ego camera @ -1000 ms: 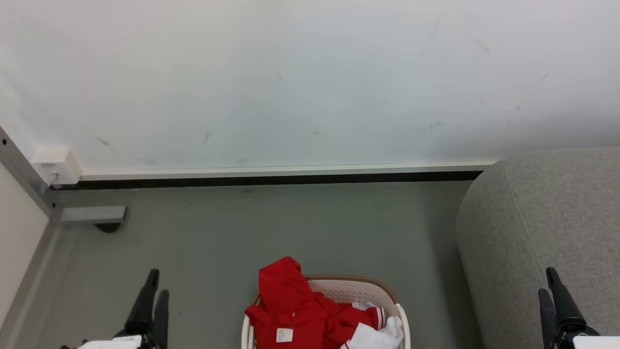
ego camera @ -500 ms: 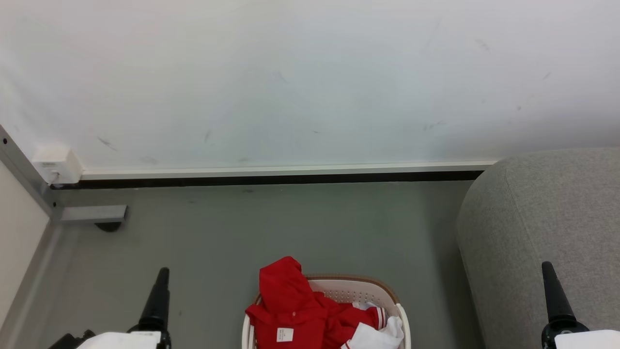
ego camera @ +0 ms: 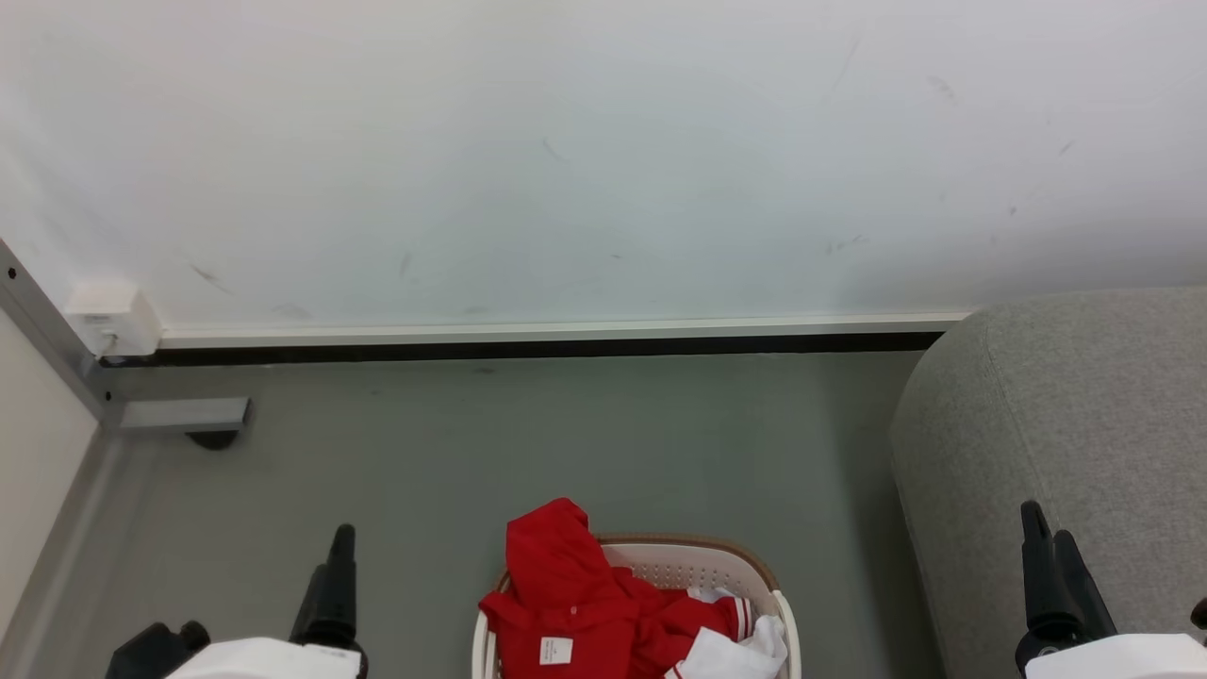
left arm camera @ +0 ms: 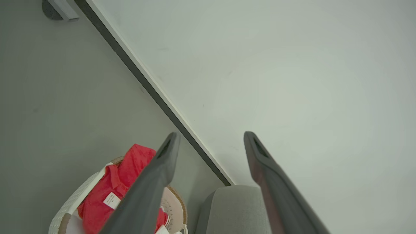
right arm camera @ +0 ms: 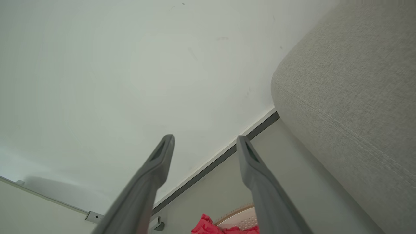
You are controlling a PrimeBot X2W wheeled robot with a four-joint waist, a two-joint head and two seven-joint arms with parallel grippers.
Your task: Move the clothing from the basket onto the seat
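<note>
Red clothing [ego camera: 566, 604] in the basket [ego camera: 698, 566] looks soft, light; pinch its raised fold. Empty, the left tool [left arm camera: 212, 134] and right tool [right arm camera: 204, 138] gape.

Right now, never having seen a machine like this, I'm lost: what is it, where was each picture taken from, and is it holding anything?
This is a wheeled robot with two arms. One picture comes from a camera on its head, looking down at the floor. The other two come from cameras on its wrists, each looking along that arm's gripper. The left gripper and right gripper are both open and hold nothing. On the floor stands a white basket with red clothing piled in it. The grey sofa is on the robot's right.
</note>
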